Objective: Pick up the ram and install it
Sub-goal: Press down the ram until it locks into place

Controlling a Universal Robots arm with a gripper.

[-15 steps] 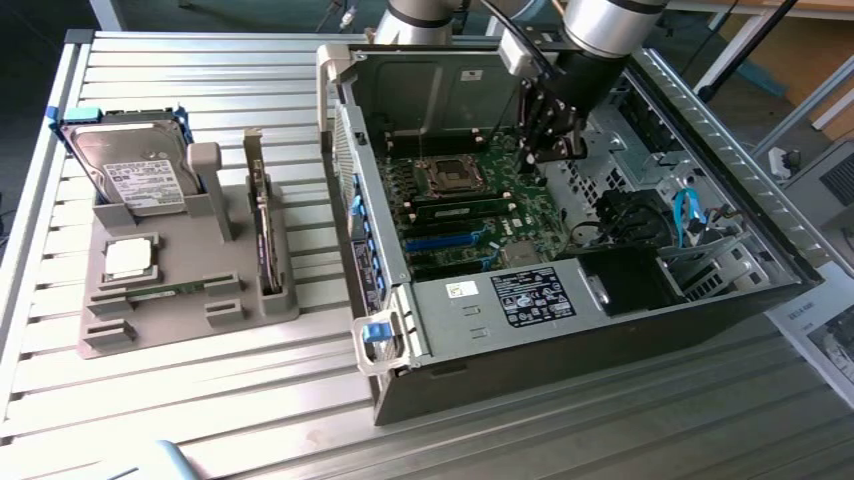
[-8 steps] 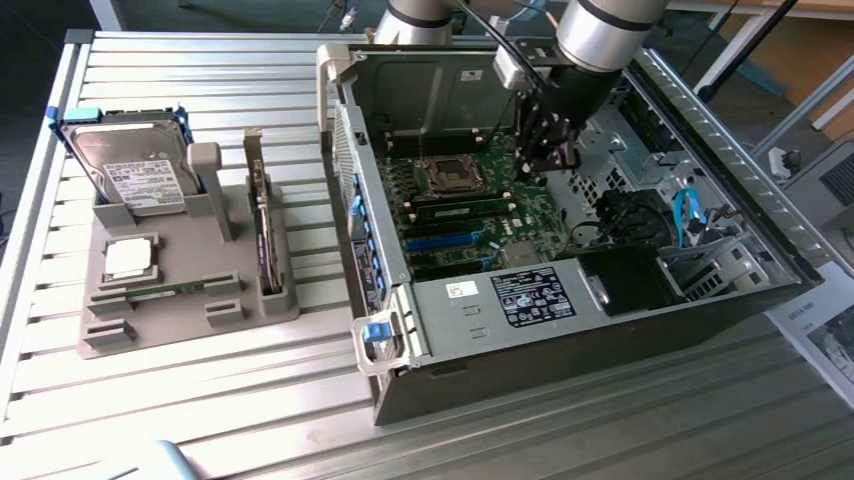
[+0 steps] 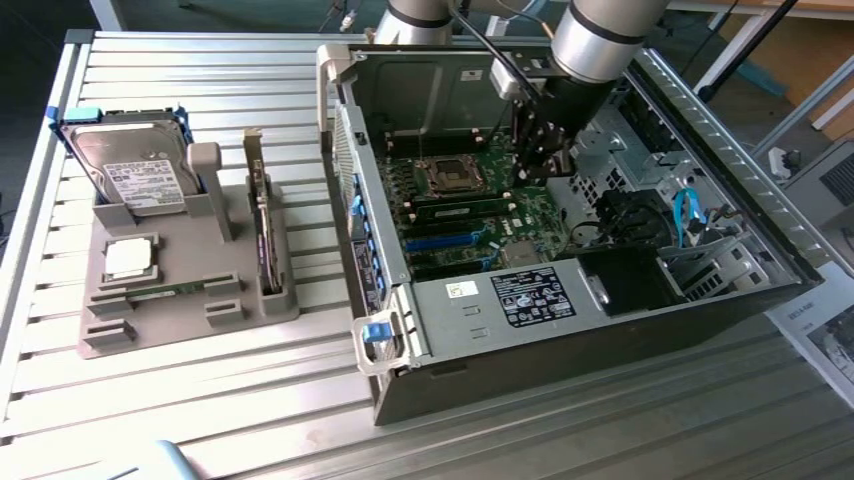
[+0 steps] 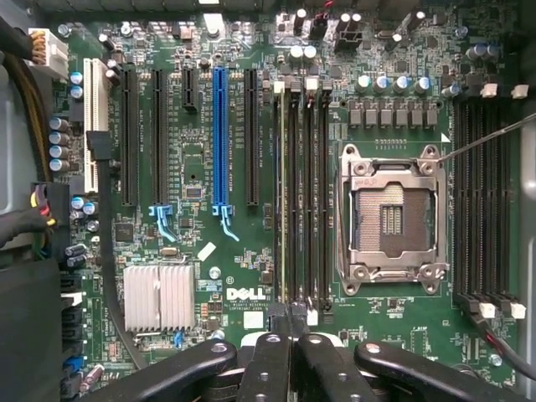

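Motherboard (image 4: pixel 209 276), ram (image 4: pixel 287 193) lengthwise beside socket (image 4: pixel 392 219)

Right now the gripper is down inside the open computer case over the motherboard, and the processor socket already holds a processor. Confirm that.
Not quite. The wrist view shows the processor socket empty, with its contacts bare. The rest holds: the gripper is down inside the open computer case, over the motherboard.
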